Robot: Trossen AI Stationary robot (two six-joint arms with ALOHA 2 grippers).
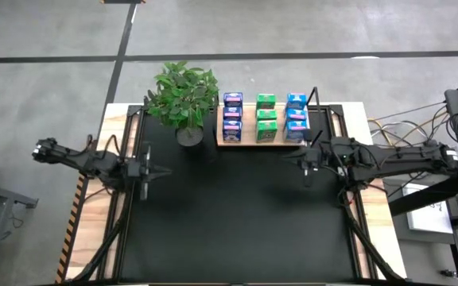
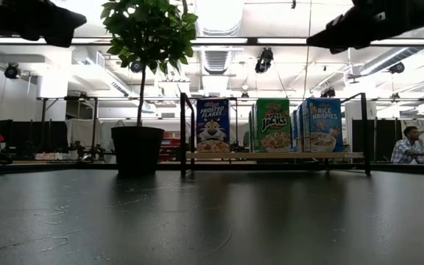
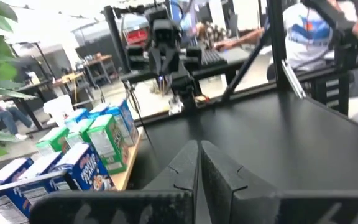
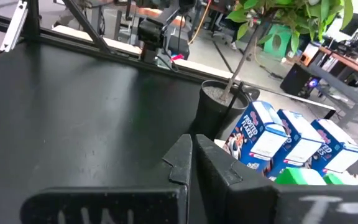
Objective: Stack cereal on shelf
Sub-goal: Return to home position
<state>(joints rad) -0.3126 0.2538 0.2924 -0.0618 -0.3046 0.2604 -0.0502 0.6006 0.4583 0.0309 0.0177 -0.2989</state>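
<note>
The cereal boxes stand upright in three rows on the light wood shelf (image 1: 245, 137) at the table's far side: dark blue-purple (image 1: 232, 117), green (image 1: 266, 119) and light blue (image 1: 296, 117). In the low view they show as Frosted Flakes (image 2: 213, 125), Apple Jacks (image 2: 272, 125) and Rice Krispies (image 2: 323, 124). My left gripper (image 1: 168, 171) is shut and empty above the mat at the left. My right gripper (image 1: 286, 156) is shut and empty above the mat, near the shelf's right end. Each also shows shut in its own wrist view, left (image 3: 199, 163) and right (image 4: 192, 152).
A leafy potted plant (image 1: 184, 97) stands in a dark pot just left of the shelf. A black metal frame (image 2: 184, 132) stands around the shelf. The black mat (image 1: 237, 214) lies bare between the arms and toward the near edge. A person (image 2: 409, 143) sits in the room behind.
</note>
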